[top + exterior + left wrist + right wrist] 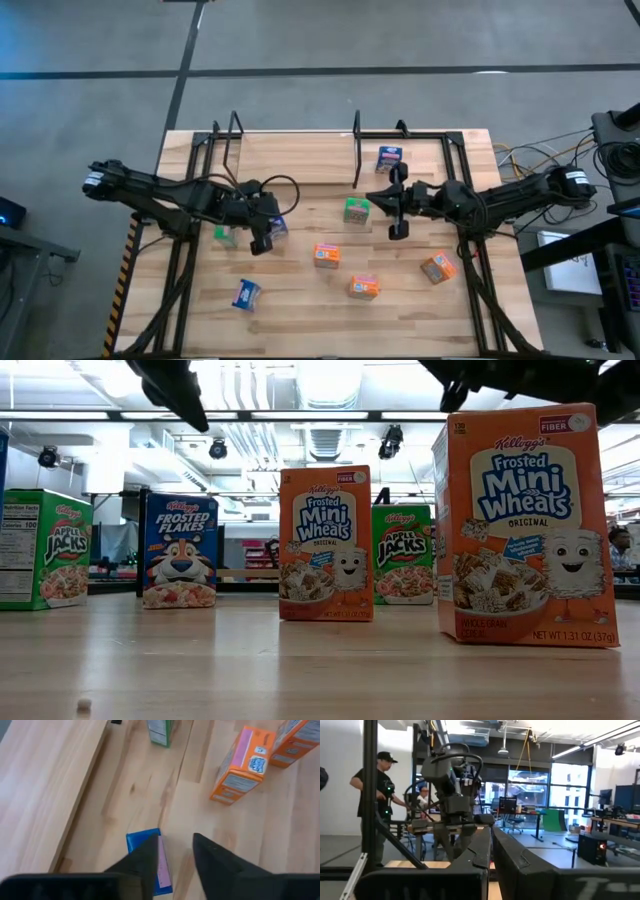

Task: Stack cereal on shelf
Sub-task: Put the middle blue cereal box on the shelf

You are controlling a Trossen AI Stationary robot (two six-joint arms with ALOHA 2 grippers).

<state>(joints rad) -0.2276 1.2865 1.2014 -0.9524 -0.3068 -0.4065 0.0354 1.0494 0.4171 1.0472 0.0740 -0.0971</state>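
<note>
Left claw [262, 240], left of centre in the high view, points down over a blue box [277, 227]; in the left wrist view its fingers [145, 862] stand slightly apart above the blue box [148, 861], one finger over the box's top edge and the other beside it, and whether they touch the box cannot be told. Just left of this claw in the high view lies a green box [226, 234]. Right claw [396, 201], right of centre in the high view, is raised with its fingers pressed together and nothing between them; the right wrist view shows its closed fingers [492, 851] level, facing the left arm and the room, where people stand at the left of the frame.

Shelf [300, 156], a light plank strip with black wire brackets, runs along the upper edge of the table [300, 320] in the high view. One blue box [389, 158] sits on the table to the right of the shelf, just beyond the right-hand bracket. Remaining boxes lie on the table: a green one [356, 210] at centre, orange ones at lower centre [327, 255] and [364, 287], another orange [438, 267] at lower right, and a blue one [246, 294] at lower left. In the low view, boxes stand upright across the frame, the nearest an orange box [527, 525] at the right.
</note>
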